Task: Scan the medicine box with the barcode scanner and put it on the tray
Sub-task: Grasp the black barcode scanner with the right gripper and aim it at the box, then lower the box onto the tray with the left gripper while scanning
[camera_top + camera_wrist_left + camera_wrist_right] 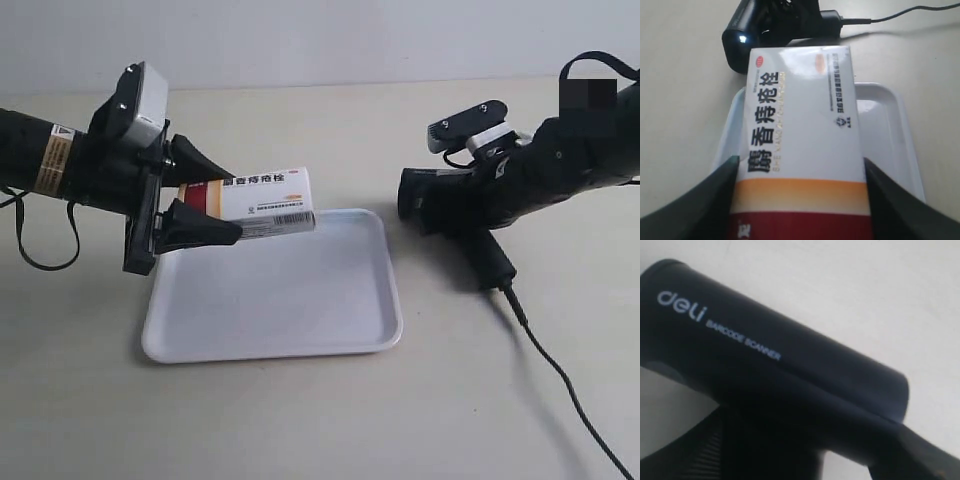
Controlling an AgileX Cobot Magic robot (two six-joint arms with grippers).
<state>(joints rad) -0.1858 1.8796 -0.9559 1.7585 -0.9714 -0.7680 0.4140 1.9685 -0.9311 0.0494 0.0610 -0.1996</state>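
Note:
The white medicine box (268, 200) with a red and orange band hangs above the far left corner of the white tray (300, 310), barcode side facing the viewer. My left gripper (205, 195) is shut on its banded end; in the left wrist view the box (800, 135) fills the gap between both black fingers (695, 205). The black barcode scanner (440, 200) is held off the table at the right, its lit head (742, 40) pointing at the box. My right gripper (805, 450) is shut on the scanner (765, 370), which fills that view.
The scanner's black cable (560, 390) trails across the beige table toward the front right corner. The tray (885, 115) lies under and in front of the box, between the two arms.

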